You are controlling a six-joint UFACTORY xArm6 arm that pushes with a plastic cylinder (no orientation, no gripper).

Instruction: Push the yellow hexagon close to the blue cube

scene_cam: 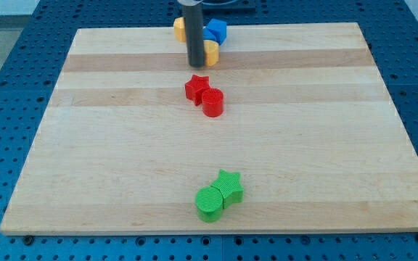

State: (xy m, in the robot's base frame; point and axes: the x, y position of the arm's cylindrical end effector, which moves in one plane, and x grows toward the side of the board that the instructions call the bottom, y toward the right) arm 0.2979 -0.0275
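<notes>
A blue cube point(216, 31) sits near the board's top edge, at the view's top centre. A yellow block point(179, 29), likely the hexagon, lies just left of it, partly hidden by my rod. Another yellow block point(210, 51) sits just below the blue cube, right of my rod. My tip point(195, 64) rests on the board between and slightly below these yellow blocks, touching or almost touching the lower one. The shapes of both yellow blocks are partly hidden.
A red star point(196, 88) and a red cylinder point(212, 103) touch each other just below my tip. A green star point(229, 185) and a green cylinder point(210, 203) touch near the view's bottom. The wooden board point(85, 167) lies on a blue perforated table.
</notes>
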